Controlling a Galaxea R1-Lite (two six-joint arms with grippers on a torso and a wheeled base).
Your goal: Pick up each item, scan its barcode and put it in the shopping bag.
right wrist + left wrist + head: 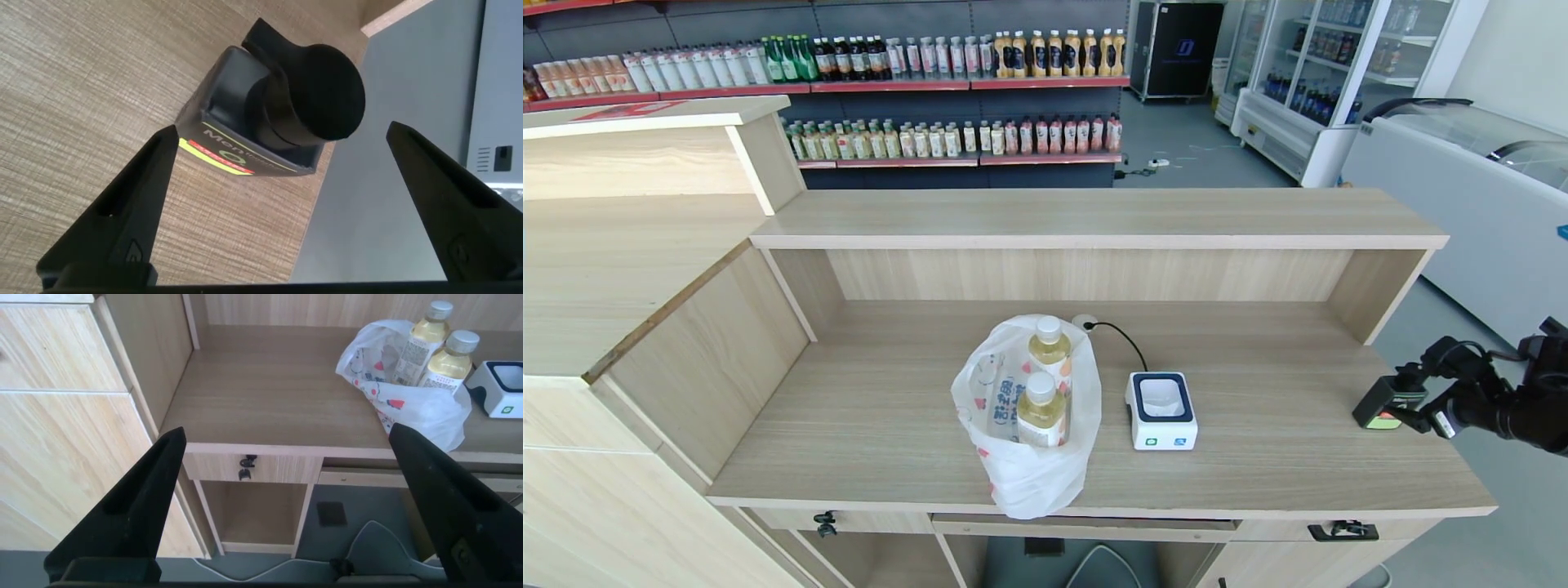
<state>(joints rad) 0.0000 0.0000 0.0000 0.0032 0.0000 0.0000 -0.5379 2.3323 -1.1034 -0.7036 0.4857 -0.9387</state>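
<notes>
- The worktop ends just beside the dark bottle, which stands at its right edge. The right pincer is spread wide around it, and a skewed closing could knock it off (the floor lies right beside).
- The shopping bag, holding two pale bottles, sags over the front edge, so a heavy drop may tip it. The left pincer, open and empty, hangs too high to steady it.
- The scanner sits just beside the bag, and a grip that turns the barcode away would likely give no read.

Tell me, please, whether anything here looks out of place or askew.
The dark, black-capped container stands upright, but at the wooden counter's right edge.
</notes>
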